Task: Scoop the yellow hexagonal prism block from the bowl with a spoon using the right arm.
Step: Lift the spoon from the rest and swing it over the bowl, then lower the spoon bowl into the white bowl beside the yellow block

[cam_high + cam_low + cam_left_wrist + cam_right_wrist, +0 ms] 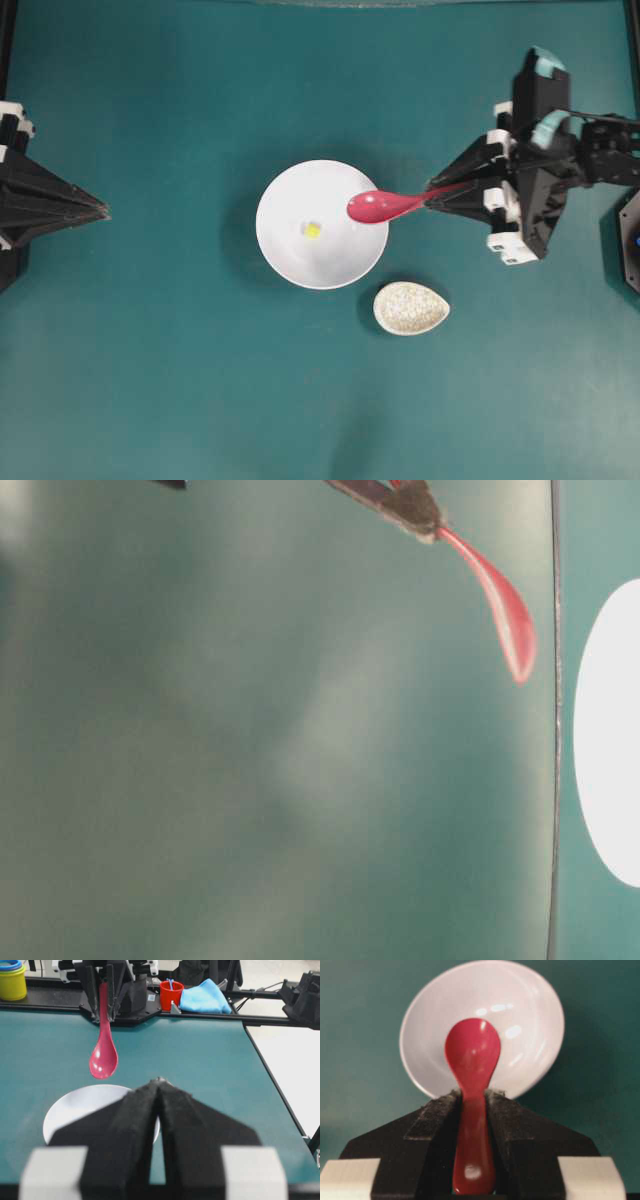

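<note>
The right gripper (472,1105) grasps the glossy pink-red spoon (385,205) between its jaws, ahead over the white round bowl (290,255); the tiny yellow block (312,230) is not yet scooped.

Glossy pink-red spoon (472,1060), smooth white bowl (530,1020), matt teal tabletop (150,380)

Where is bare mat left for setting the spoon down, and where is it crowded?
Bare mat spans the near strip below the white bowl and speckled spoon rest, and the far strip above the bowl. The middle is crowded: the spoon in the right gripper overhangs the bowl's rim.
</note>
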